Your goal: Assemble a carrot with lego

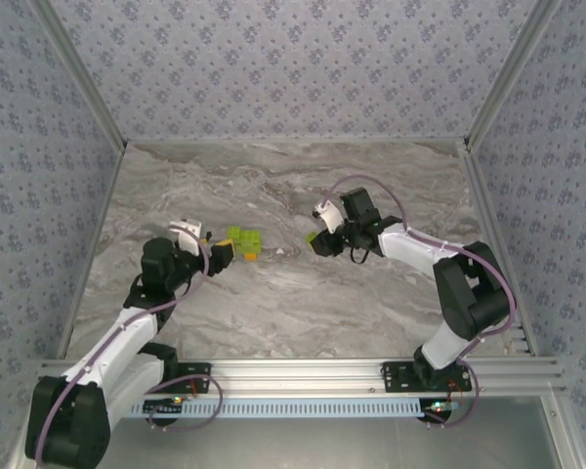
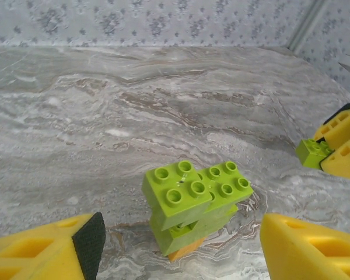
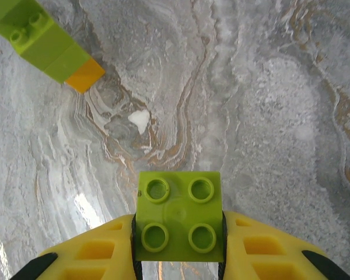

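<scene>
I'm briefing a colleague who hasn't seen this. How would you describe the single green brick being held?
On the grey marbled table, follow the right arm to its end effector, shut on the lime-green brick. It is one square four-stud piece, unlike the stacked green-and-orange carrot near the left end effector.

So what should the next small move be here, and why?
Probably the left gripper should move forward around the carrot and close on it. The right gripper is shut on its lime-green brick and well apart from the carrot, while the left gripper stands open just short of the carrot, which lies on the table.
</scene>
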`<state>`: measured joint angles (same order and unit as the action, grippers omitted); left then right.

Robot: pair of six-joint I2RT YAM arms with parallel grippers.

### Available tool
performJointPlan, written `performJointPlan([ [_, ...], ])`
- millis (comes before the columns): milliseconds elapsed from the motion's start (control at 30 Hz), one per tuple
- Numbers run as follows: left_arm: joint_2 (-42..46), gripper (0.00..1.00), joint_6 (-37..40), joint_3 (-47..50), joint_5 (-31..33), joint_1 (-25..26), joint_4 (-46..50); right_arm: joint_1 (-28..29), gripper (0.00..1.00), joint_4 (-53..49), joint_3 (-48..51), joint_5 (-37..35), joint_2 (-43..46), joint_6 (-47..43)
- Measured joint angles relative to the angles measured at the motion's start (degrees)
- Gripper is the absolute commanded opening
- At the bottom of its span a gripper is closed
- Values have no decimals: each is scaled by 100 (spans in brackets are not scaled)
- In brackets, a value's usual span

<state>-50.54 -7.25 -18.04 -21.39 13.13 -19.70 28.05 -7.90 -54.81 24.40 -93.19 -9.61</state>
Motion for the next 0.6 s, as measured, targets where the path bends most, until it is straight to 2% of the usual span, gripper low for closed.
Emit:
performJointPlan([
  [133, -245, 72, 326, 0, -260, 13, -138, 0, 24, -142, 0, 24, 0, -57],
  [400, -756, 72, 868, -146, -293, 302, -109, 0, 23, -184, 0, 55, 0, -59],
  [600, -1340, 71, 1263, -743, -306, 540, 39, 0, 23, -245, 0, 57, 0, -83],
])
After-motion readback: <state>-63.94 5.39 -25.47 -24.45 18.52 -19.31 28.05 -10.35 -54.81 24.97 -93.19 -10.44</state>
